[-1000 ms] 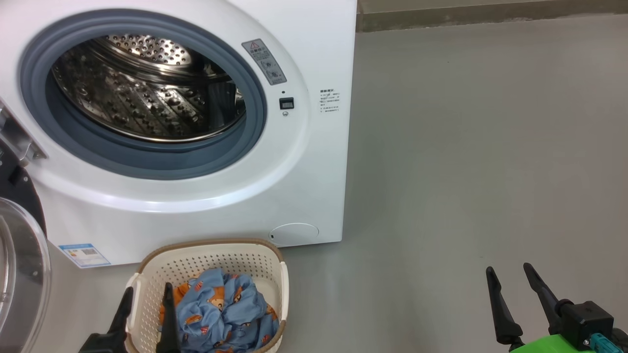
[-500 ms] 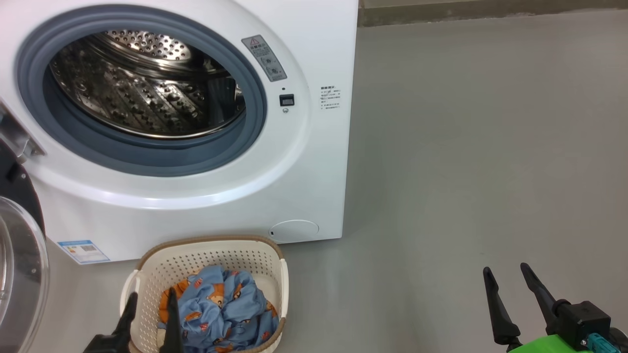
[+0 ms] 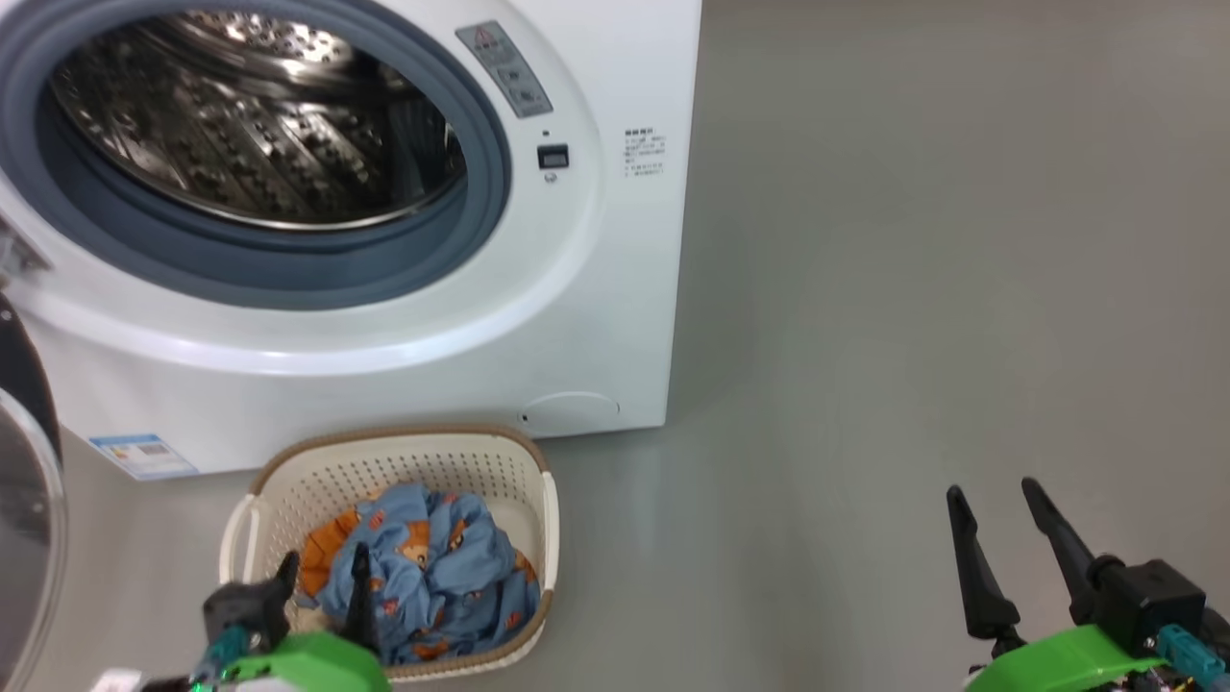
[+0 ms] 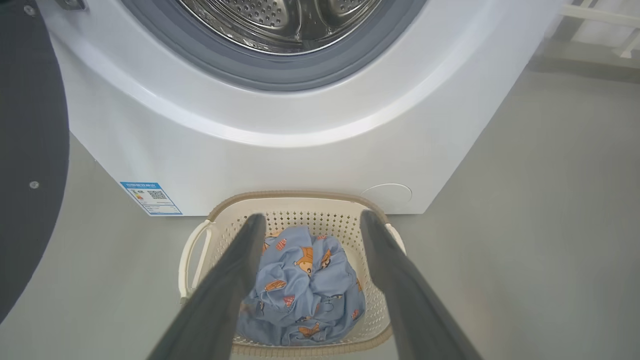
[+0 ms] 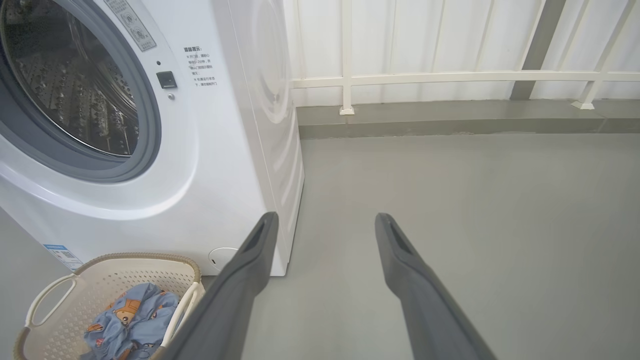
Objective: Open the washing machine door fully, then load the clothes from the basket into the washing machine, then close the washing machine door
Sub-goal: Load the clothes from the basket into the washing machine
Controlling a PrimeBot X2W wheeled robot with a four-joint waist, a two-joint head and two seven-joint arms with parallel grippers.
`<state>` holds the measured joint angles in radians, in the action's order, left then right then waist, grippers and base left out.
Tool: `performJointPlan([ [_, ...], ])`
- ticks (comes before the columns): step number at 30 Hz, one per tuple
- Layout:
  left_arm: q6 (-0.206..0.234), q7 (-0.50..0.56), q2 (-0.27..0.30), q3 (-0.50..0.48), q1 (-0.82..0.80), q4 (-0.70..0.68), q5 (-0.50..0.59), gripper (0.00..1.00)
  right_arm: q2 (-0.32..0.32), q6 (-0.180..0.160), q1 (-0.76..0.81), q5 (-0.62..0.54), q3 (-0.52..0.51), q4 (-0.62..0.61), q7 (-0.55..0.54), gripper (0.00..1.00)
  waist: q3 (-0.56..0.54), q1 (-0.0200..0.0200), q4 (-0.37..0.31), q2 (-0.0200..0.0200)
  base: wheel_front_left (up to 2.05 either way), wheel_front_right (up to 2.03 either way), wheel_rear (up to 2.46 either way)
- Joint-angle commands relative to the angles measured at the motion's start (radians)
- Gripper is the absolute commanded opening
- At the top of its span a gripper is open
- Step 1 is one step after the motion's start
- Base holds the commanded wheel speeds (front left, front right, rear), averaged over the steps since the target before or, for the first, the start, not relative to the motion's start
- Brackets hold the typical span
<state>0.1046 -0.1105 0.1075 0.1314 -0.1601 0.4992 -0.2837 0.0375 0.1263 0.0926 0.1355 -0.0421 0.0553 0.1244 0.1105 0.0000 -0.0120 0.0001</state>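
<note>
While my left pincer (image 4: 312, 217) hangs spread wide over the clothes (image 4: 305, 285), heaped in the basket (image 4: 295, 196) just near of the washing machine (image 4: 300, 150), I should drop straight onto the heap's crown, clear of the rim, and pinch deep.

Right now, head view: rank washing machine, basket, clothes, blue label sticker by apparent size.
1. washing machine, largest, though cropped by the frame
2. basket
3. clothes, lying inside the basket
4. blue label sticker, smallest
</note>
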Motion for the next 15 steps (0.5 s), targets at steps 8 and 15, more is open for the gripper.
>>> performJointPlan([
  [8, -0.051, 0.037, 0.007, -0.017, -0.228, 0.231, -0.038, 1.0, 0.013, 0.004, -0.083, 0.012, 0.032, -0.049, 0.004, 1.0, 0.154, 0.0, -0.031, -0.0001, 0.0, 0.0, 0.0],
  [15, -0.092, 0.064, 0.015, -0.011, -0.43, 0.501, -0.056, 1.0, 0.013, 0.004, -0.148, 0.02, 0.044, -0.06, 0.025, 1.0, 0.323, 0.0, -0.085, -0.0001, 0.0, 0.0, 0.0],
])
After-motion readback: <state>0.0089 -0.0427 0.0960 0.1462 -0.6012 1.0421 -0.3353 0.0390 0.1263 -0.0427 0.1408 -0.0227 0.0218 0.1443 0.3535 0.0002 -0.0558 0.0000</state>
